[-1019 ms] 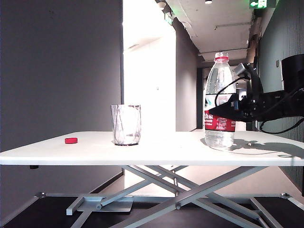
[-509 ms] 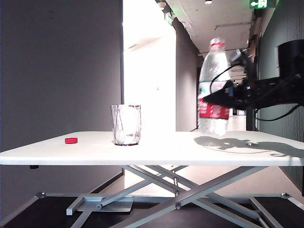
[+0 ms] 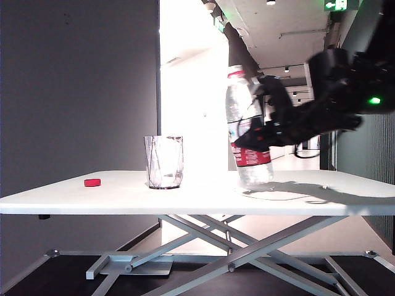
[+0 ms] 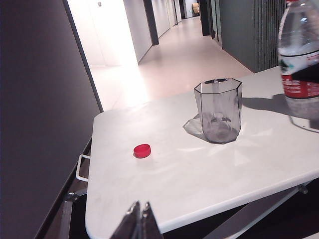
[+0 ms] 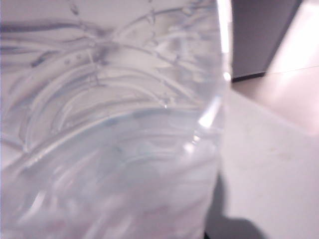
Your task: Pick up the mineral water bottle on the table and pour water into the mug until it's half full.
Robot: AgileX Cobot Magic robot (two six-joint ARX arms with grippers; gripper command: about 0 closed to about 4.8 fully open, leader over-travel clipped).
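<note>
- Right gripper (image 3: 250,137) is clamped on my mineral water bottle (image 3: 245,129) at its red label, holding it tilted slightly, base just above the table (image 3: 197,196).
- Mug (image 3: 164,161) stands upright left of the bottle; a red cap (image 3: 92,182) lies further left.
- Left gripper (image 4: 139,225) hangs off the table's near edge, jaws pressed together, holding nothing.

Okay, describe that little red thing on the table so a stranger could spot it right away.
On the white table, look past the clear mug, on the side away from the mineral water bottle in the right gripper. The red cap lies alone there: flat, small, and the only opaque red thing.
</note>
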